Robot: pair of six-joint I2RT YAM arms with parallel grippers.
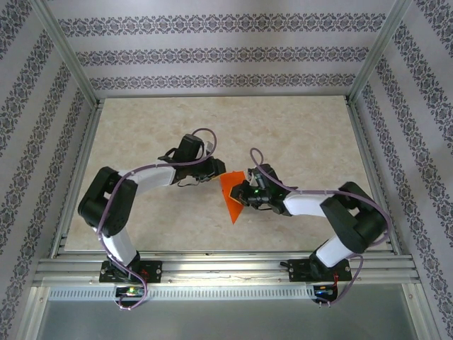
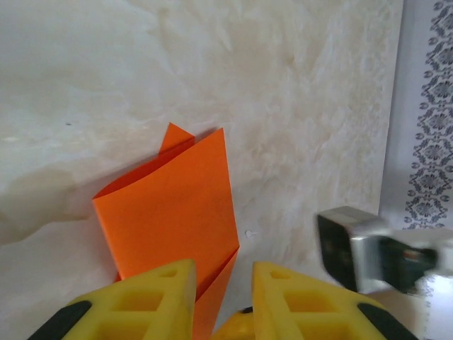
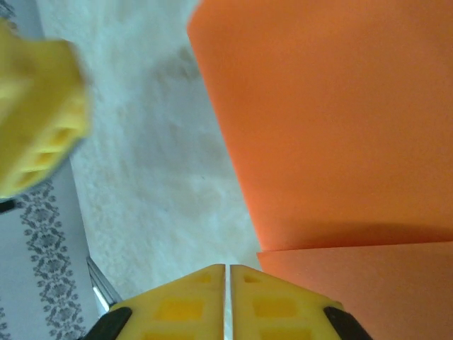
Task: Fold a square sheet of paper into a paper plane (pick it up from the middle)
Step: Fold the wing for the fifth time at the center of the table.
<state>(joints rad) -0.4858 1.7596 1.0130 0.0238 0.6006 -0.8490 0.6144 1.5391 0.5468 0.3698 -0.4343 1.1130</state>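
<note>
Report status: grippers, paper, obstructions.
Left gripper open, jaws above folded orange sheet. Right gripper shut beside it. No obstruction seen.

Illumination is bright, even and diffuse. In the top view, which is sharp, the arms cast only faint, soft-edged shadows on the table (image 1: pixel 297 134). In the left wrist view the table surface is washed pale toward the top, and a grey block (image 2: pixel 354 248) at right is blurred. In the right wrist view the orange paper (image 3: pixel 333 120) is soft, with a darker shadow band along its fold, and a yellow finger (image 3: pixel 39 120) at left is smeared.
</note>
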